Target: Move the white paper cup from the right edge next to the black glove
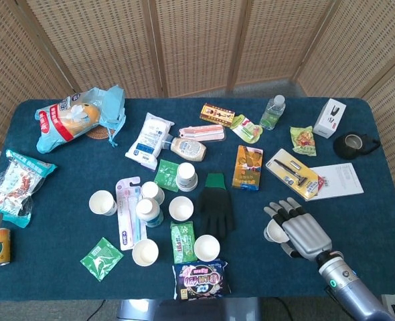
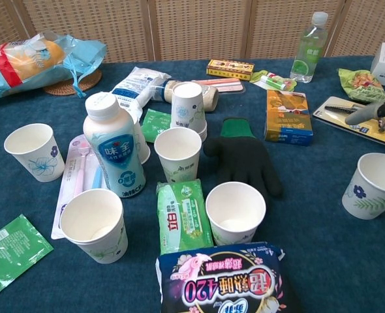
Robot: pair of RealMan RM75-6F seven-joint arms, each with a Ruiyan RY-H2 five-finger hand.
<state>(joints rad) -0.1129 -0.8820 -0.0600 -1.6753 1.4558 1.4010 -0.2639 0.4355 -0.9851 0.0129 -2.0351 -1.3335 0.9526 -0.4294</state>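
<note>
Cup (image 1: pixel 275 231) upright, mouth up, under right hand (image 1: pixel 298 227), fingers spread above its rim, glove (image 1: pixel 215 208) well left

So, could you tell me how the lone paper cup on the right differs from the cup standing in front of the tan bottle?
The lone cup stands upright with its mouth open, alone on the cloth, with the right hand over it. The cup in front of the tan bottle is upside down, resting on other things, with no hand near it. Both are white paper cups with a floral print.

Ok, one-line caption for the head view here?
Right hand poised over the white paper cup on a cluttered blue table, black glove to its left.
</note>
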